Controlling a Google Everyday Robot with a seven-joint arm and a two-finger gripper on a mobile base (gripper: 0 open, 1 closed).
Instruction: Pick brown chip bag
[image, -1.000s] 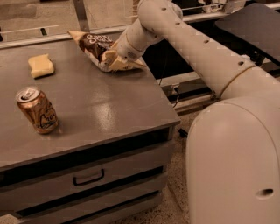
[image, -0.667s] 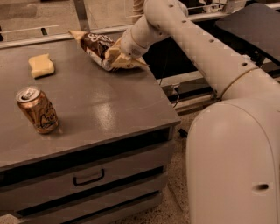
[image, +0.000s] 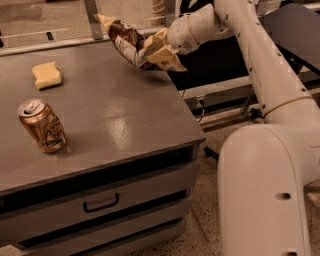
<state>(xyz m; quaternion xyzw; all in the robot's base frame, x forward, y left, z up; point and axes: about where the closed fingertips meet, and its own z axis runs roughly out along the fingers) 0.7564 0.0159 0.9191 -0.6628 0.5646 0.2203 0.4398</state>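
Hand (image: 160, 50) is recorded pinched on the lower end of the brown chip bag (image: 125, 39), a crinkled dark-brown pouch with pale cream ends, held over the far corner of the flat grey counter (image: 125, 125). Lettering cannot be read. Long axis is tilted, rising up-left from the hand.

- Gripper (image: 160, 50), above the cabinet's (image: 125, 117) far right corner: its clamped fingers cover the right end of the brown chip bag (image: 126, 41).
- Bag lettering: blurred, unreadable.
- Drink can (image: 43, 126), on the cabinet's left: label illegible.
- Cabinet: left side and base cut off by the frame.
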